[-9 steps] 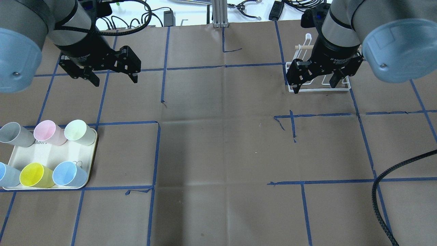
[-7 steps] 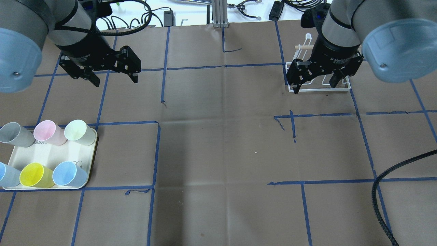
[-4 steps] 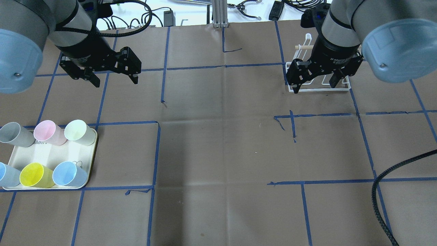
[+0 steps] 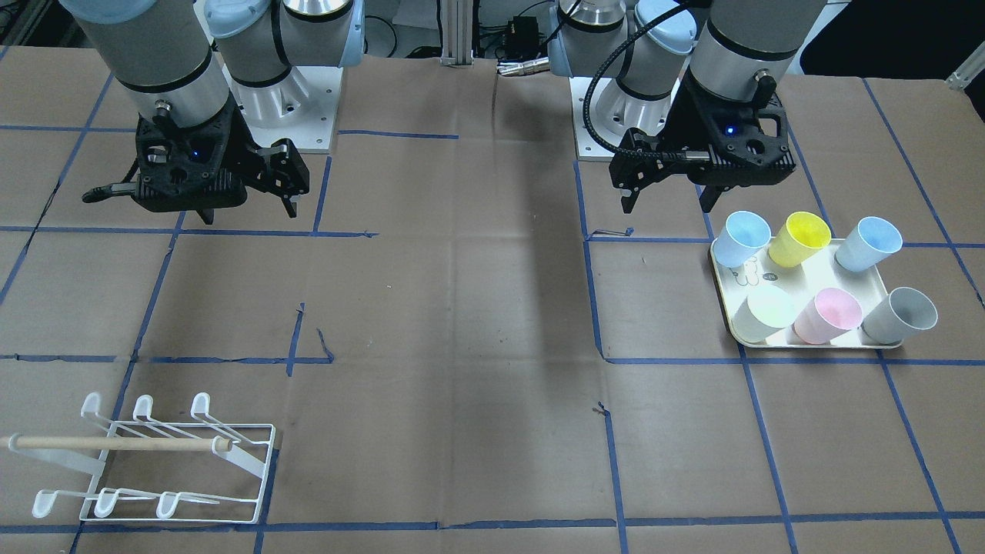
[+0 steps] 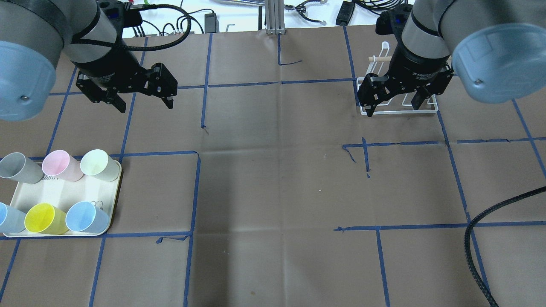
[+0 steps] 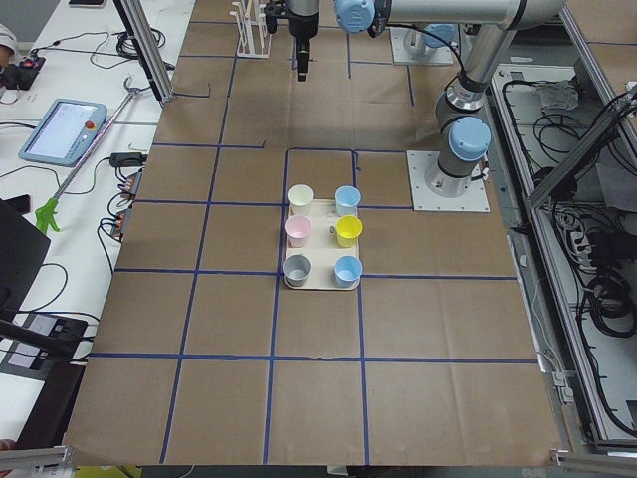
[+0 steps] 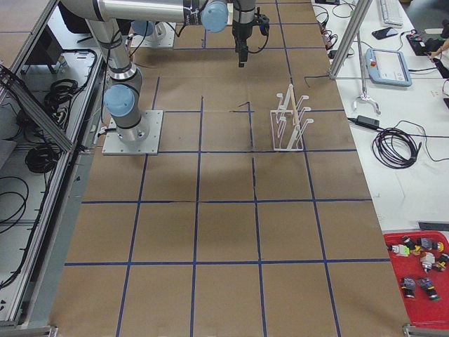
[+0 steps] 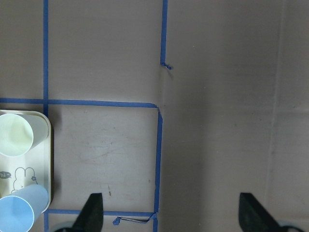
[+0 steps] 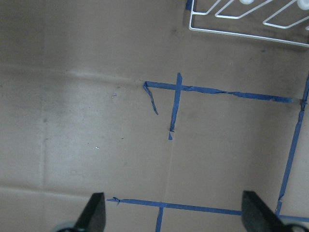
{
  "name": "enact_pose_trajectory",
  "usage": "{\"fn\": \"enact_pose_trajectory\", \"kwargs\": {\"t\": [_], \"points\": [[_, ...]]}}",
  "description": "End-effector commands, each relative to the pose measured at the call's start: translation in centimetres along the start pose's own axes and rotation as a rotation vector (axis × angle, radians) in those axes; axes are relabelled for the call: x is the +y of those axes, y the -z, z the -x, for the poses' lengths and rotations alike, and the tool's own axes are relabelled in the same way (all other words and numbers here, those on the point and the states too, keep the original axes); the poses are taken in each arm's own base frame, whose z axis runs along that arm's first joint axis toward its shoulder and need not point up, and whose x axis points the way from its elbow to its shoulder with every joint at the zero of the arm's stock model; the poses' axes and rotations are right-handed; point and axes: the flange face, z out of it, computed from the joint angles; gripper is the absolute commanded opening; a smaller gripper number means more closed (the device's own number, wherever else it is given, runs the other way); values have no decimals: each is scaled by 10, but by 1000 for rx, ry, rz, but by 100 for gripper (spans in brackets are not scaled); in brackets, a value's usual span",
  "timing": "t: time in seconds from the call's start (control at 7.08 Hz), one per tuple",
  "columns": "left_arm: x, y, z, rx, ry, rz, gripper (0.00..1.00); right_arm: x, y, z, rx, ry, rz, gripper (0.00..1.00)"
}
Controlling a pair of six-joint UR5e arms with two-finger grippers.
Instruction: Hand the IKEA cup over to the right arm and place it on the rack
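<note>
Brown paper (image 5: 277,179) covers the worktop (image 4: 462,308), and blue tape (image 5: 239,84) divides it into squares. Beyond the far edge, black cables and power adapters (image 5: 211,21) lie on a white surface. A black braided cable (image 5: 477,238) curves over the corner near the right arm.

In the overhead view the right gripper (image 5: 393,108) hangs in front of the rack (image 4: 240,460) and hides a part of it. The front view shows that the two are well apart, with the gripper high and nearer to the robot's base. The rack stands on the robot's right, at the far side, with a wooden dowel (image 4: 115,443) across it.

On the robot's left a cream tray (image 5: 64,192) holds six cups, upright, in two rows. The far row has a grey cup (image 5: 19,167), a pink cup (image 5: 62,165) and a pale green cup (image 5: 99,164). The near row has a light blue cup (image 5: 8,217), a yellow cup (image 5: 45,218) and a second light blue cup (image 5: 85,217). A small drawing on the tray's floor seems to be a rabbit.

The left gripper (image 5: 145,105) hovers over the paper beyond the tray, apart from the cups. Both pairs of jaws are spread wide and hold nothing.
</note>
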Motion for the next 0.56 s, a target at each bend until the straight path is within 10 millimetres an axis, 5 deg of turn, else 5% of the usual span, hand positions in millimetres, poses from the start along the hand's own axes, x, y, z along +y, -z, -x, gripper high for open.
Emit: {"fn": "enact_pose_trajectory", "kwargs": {"t": [0.0, 0.42], "points": [[4, -2, 0, -1, -7, 5, 100, 0, 0, 0, 3, 0, 1, 100], [11, -11, 6, -5, -43, 18, 100, 0, -1, 0, 1, 0, 1, 100]]}}
